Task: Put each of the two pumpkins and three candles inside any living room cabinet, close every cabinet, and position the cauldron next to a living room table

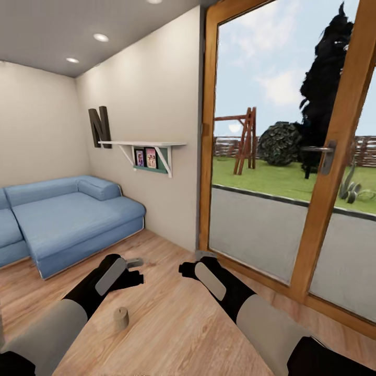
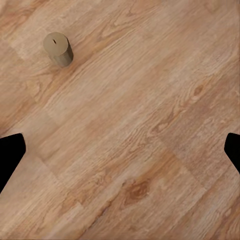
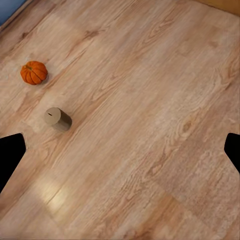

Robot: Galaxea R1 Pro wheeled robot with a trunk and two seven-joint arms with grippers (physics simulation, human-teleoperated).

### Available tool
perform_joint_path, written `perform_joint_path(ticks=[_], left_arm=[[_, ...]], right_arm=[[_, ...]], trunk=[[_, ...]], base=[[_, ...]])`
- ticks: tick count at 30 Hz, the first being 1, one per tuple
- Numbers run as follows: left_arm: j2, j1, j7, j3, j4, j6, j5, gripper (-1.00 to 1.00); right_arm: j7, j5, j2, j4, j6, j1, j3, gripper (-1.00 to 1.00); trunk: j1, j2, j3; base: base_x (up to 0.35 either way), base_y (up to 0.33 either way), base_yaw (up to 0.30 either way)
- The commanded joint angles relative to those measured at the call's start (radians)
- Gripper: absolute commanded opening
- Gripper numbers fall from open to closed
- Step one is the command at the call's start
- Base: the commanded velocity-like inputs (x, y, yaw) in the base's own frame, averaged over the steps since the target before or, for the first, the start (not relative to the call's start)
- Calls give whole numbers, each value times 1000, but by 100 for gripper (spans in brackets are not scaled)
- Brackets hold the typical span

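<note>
Nearest in the head view, a short grey-brown candle (image 1: 121,318) stands upright on the wooden floor (image 1: 172,324) beside the left forearm, touching nothing. Above the floor, both arms reach forward: the left gripper (image 1: 137,265) and the right gripper (image 1: 189,265) hang near each other, each empty. In the left wrist view the two dark fingertips (image 2: 10,152) sit at opposite edges with bare boards between them, so these jaws are spread open; the same candle (image 2: 58,49) stands ahead of them. The right wrist view shows its fingertips (image 3: 10,155) equally wide apart, open, with a candle (image 3: 57,119) and, a little beyond it, an orange pumpkin (image 3: 34,72) on the floor, apart from each other. Farther off, a blue sofa (image 1: 68,219) fills the corner, a white wall shelf (image 1: 143,146) hangs above it, and a wood-framed glass door (image 1: 292,156) faces the garden.
</note>
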Motion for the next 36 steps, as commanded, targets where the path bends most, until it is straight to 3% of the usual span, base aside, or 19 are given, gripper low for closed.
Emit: perform_joint_path(ticks=[1, 11, 30, 36], left_arm=[[1, -1, 10, -5, -2, 0, 10, 100], [1, -2, 9, -6, 0, 0, 13, 100], [1, -2, 8, -4, 0, 0, 14, 100], [1, -2, 8, -2, 0, 0, 14, 100]], right_arm=[[-8, -7, 0, -1, 1, -1, 3, 100], [-8, -5, 0, -1, 0, -1, 3, 100], [-5, -6, 0, -1, 0, -1, 2, 100], [-6, -6, 0, -1, 0, -1, 2, 100]], trunk=[[0, -1, -1], [0, -1, -1], [0, -1, -1], [0, -1, -1]], base=[[42, 0, 288], [160, 0, 154], [320, 0, 5], [325, 0, 166]])
